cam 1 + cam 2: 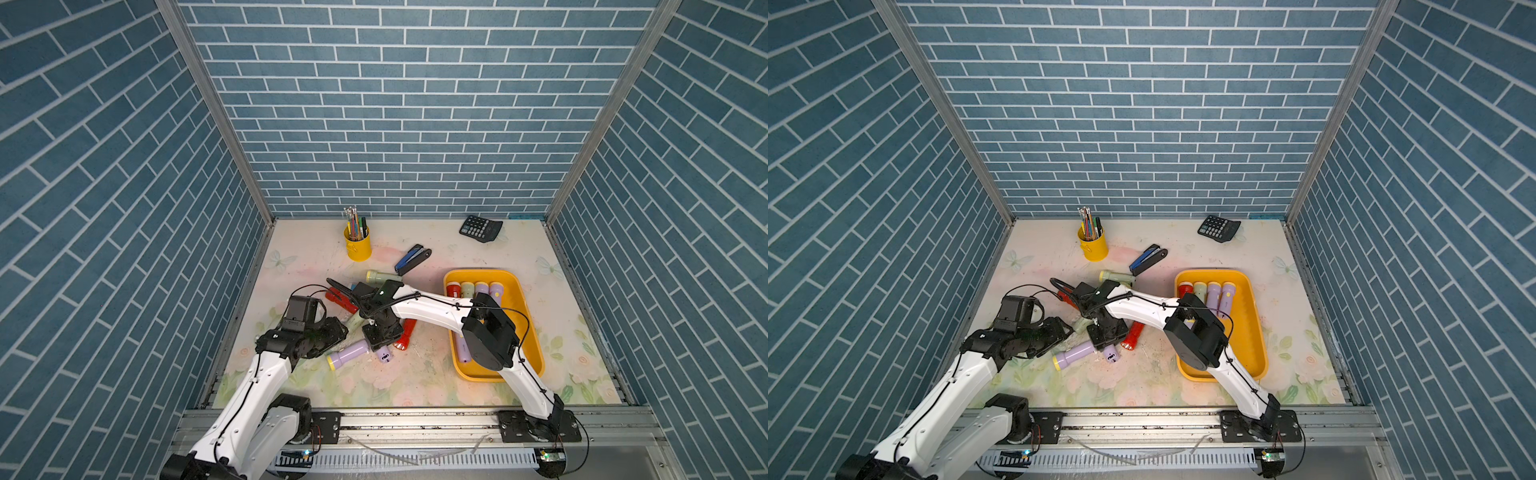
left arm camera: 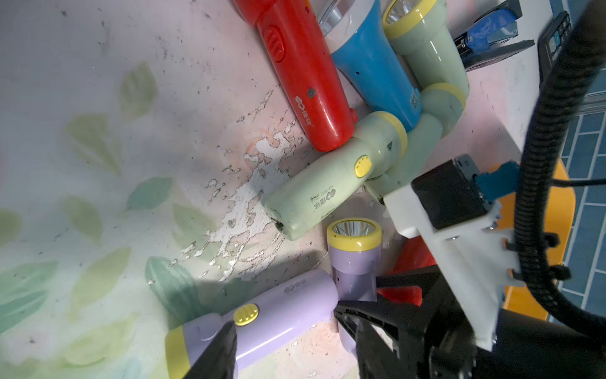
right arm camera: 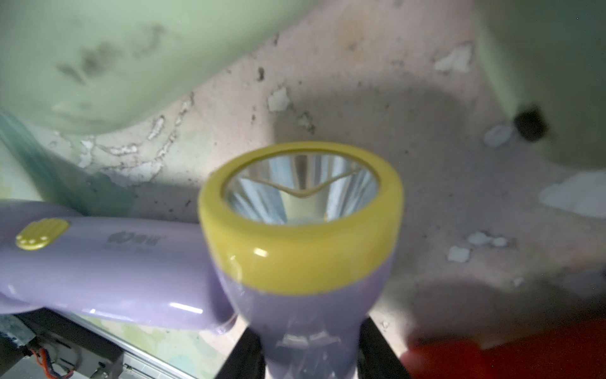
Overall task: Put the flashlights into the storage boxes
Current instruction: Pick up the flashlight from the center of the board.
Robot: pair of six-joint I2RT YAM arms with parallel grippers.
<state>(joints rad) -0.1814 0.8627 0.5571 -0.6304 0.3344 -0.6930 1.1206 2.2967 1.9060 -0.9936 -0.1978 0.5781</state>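
The right hand point(image 3: 311, 347) has closed on a lilac torch point(image 3: 301, 256), gripping the body behind its yellow head, in the heap mid-worktop point(image 1: 415, 386). The left hand point(image 2: 285, 325) hovers part open and holds nothing, over a second lilac torch point(image 2: 282, 315) lying flat. A red torch point(image 2: 301, 82) and a green torch point(image 2: 328, 193) lie just beyond. To the right, the yellow tray point(image 1: 517, 307) holds a row of four torches point(image 1: 482, 291) at its far end.

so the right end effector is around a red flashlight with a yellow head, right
Not red: the right end effector is around a lilac flashlight with a yellow head. The right wrist view shows it.
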